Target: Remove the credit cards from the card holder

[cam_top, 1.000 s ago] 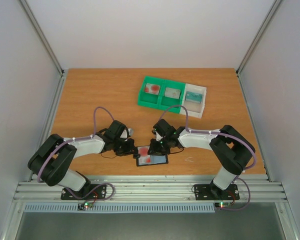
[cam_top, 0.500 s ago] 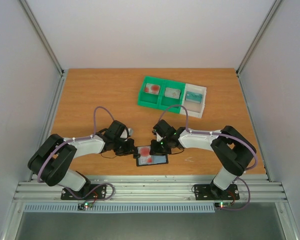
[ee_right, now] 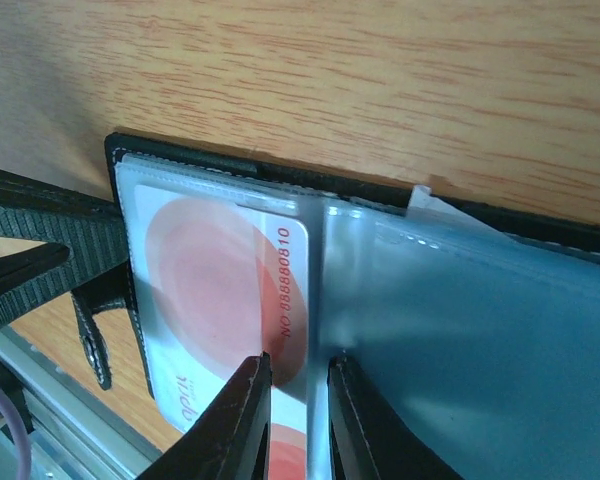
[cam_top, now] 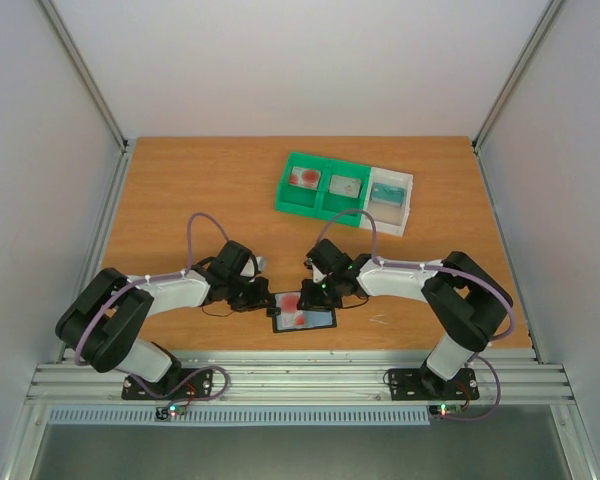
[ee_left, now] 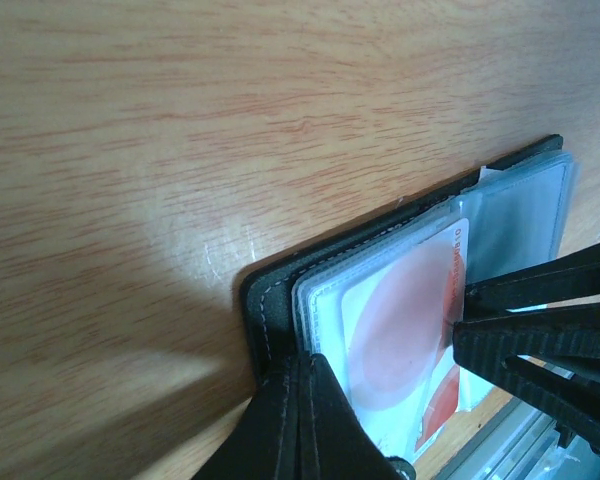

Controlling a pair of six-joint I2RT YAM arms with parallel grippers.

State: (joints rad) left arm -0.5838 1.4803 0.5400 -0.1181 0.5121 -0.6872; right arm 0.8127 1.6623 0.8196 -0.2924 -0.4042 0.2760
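Note:
The black card holder (cam_top: 320, 320) lies open near the table's front edge. A whitish credit card with red marks (ee_right: 210, 270) sits in its left clear pocket (ee_left: 400, 330). The right half shows grey-blue pockets (ee_right: 480, 320). My left gripper (ee_left: 302, 365) is shut, its tips resting on the card holder's left edge (ee_left: 270, 290). My right gripper (ee_right: 298, 365) stands narrowly open over the fold. One finger rests on the card and the other on the grey-blue pocket, with the card's right edge between them. From above, both grippers (cam_top: 263, 298) (cam_top: 305, 295) meet at the card holder.
A green compartment tray (cam_top: 284, 192) at the back holds cards in two compartments. A white tray (cam_top: 408, 205) with a teal card adjoins it on the right. The metal rail of the table's front edge (cam_top: 280, 375) runs just in front of the card holder.
The right wrist has stayed in place over the card holder. The left arm and the card holder have not moved.

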